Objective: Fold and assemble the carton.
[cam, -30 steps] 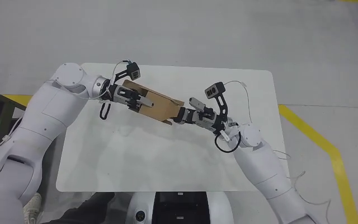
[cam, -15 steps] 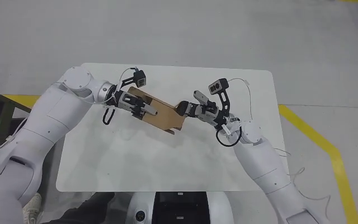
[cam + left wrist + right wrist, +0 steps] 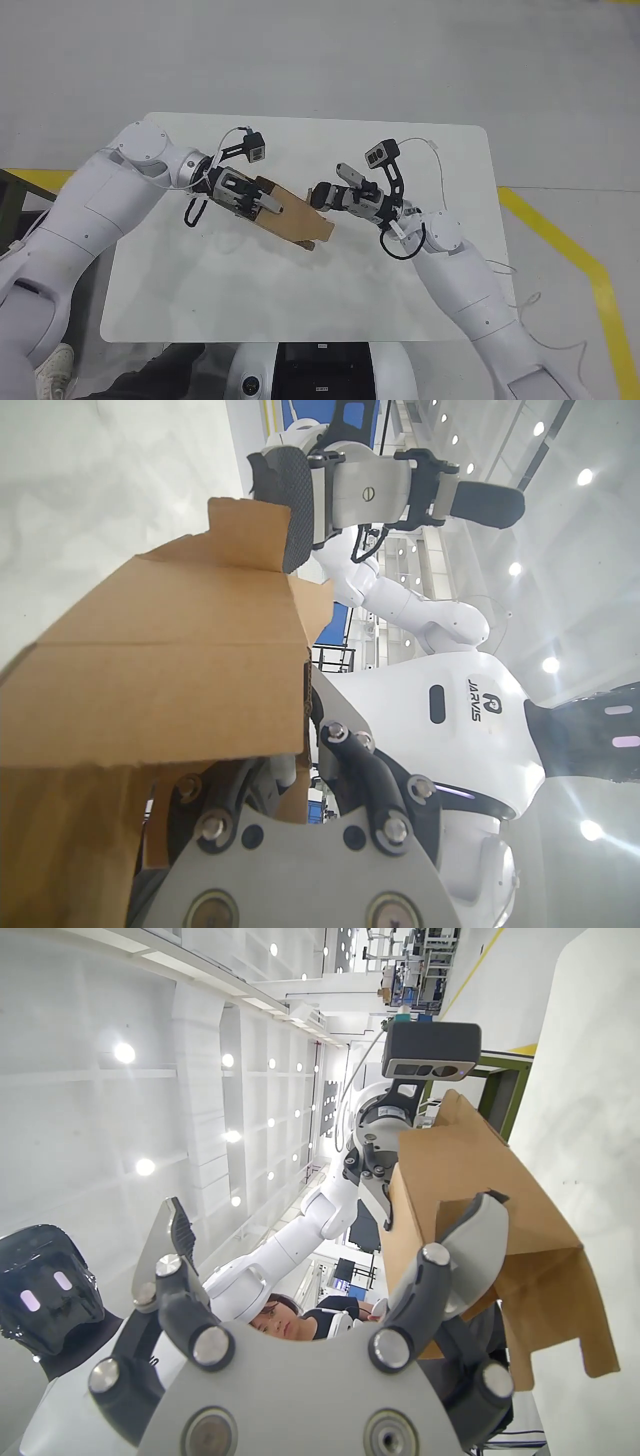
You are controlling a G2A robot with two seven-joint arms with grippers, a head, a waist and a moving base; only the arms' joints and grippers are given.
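Observation:
A brown carton [image 3: 292, 215] is held above the white table [image 3: 200, 290], partly folded into a tube with loose end flaps. My left gripper [image 3: 258, 199] is shut on the wall of its left end, and the cardboard edge runs between the fingers in the left wrist view, where the carton [image 3: 165, 660] looms close. My right gripper [image 3: 330, 183] stands open at the carton's other end. One of its fingers [image 3: 475, 1238] lies against an end flap of the carton [image 3: 500, 1188], while the other finger [image 3: 170, 1233] is free in the air.
The table's right half [image 3: 440, 290] and front strip are bare. A dark frame [image 3: 12, 190] stands off the table's left edge. Yellow floor tape [image 3: 570, 250] runs to the right.
The left arm has swung the carton toward the front and right, turning it. The right gripper has barely moved and has one finger on the end flap.

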